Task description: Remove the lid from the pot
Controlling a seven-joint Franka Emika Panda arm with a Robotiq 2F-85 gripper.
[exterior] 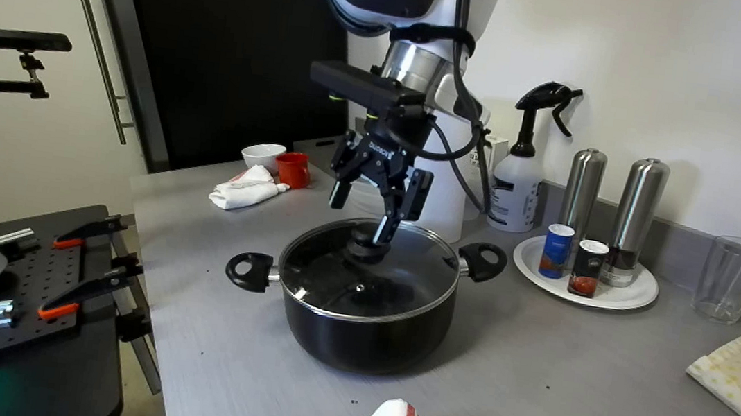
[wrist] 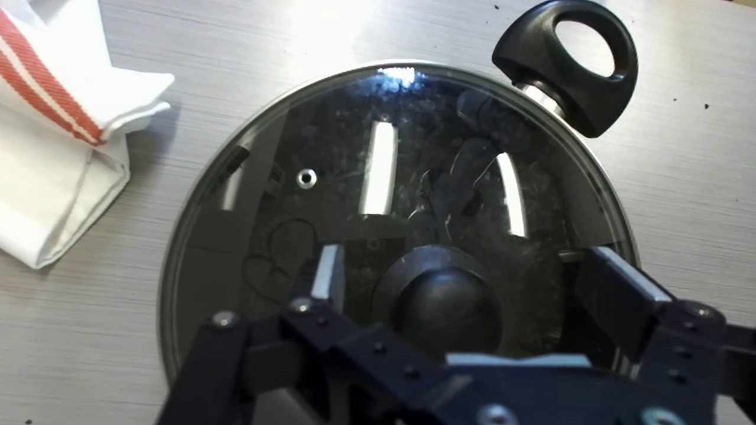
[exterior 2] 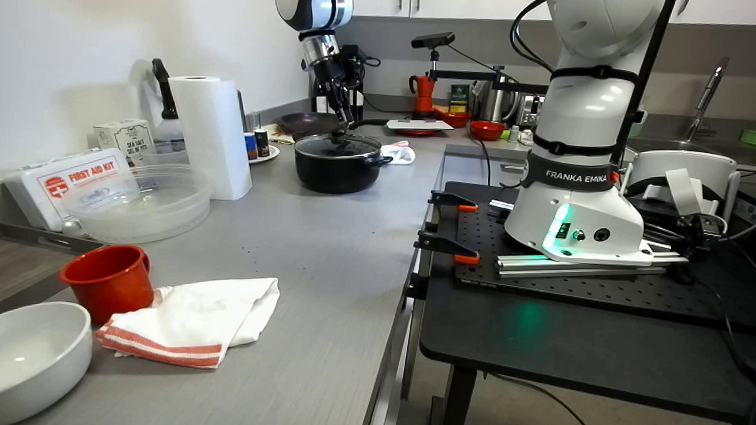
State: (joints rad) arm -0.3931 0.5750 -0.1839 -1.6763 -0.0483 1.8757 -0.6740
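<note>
Jaws apart, a black gripper (exterior: 358, 224) (the white robot base (exterior 2: 576, 218) reads "FRANKA EMIKA") hangs over a round, metal-rimmed glass lid (exterior: 369, 281) covering a black pot (exterior: 366, 341).

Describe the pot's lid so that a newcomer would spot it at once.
On the grey counter, look for the wide black pot under the robot's gripper. The lid is the round disc sitting on top of that pot. Its metal-rimmed, shiny glass and black knob set it apart from the nearby white plate, which is also round but bears small canisters.
</note>
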